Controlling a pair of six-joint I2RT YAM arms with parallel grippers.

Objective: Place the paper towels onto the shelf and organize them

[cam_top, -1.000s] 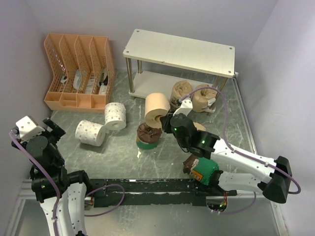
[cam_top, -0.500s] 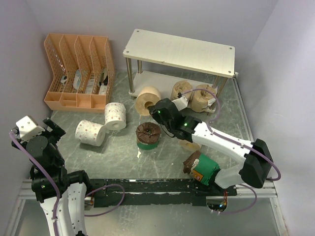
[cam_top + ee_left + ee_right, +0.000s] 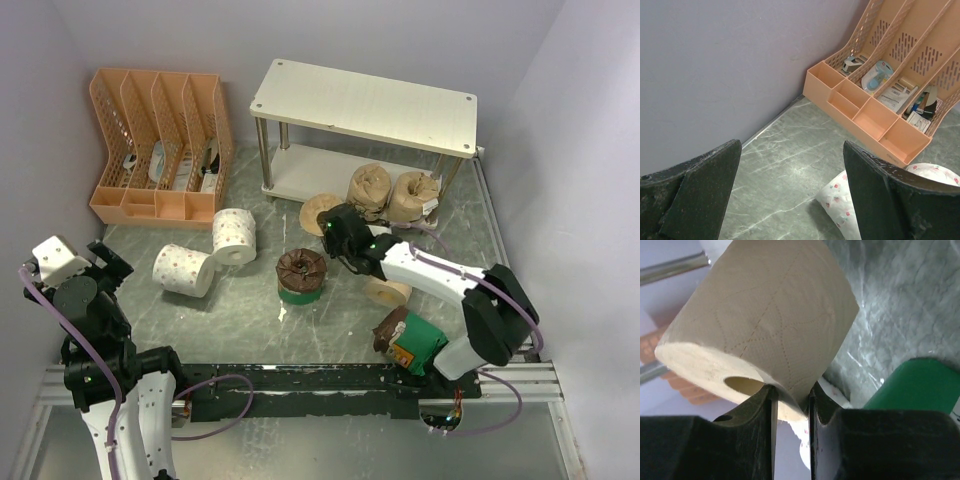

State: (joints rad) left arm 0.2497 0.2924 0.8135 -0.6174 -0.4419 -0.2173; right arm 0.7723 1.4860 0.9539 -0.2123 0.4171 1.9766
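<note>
My right gripper (image 3: pixel 334 226) (image 3: pixel 790 399) is shut on the wall of a beige paper towel roll (image 3: pixel 319 211) (image 3: pixel 765 320), one finger in the core and one outside. It holds the roll at the front left of the shelf (image 3: pixel 365 103), by the lower board (image 3: pixel 300 168). Two tan rolls (image 3: pixel 370 185) (image 3: pixel 412 192) sit on that lower board. Another beige roll (image 3: pixel 386 291) lies under the right arm. Green-banded rolls rest at mid table (image 3: pixel 302 275) and near the right base (image 3: pixel 412 343). Two white rolls (image 3: pixel 183 268) (image 3: pixel 235 235) lie to the left. My left gripper (image 3: pixel 790 190) hangs open over the table's left side.
An orange slotted file organizer (image 3: pixel 160 145) (image 3: pixel 880 95) with small items stands at the back left against the wall. Grey walls close in on the left, back and right. A black rail (image 3: pixel 300 380) runs along the near edge between the arm bases.
The right arm has stretched toward the back, carrying the beige roll from above the mid-table green roll to the shelf's lower front. The left arm has not moved.
</note>
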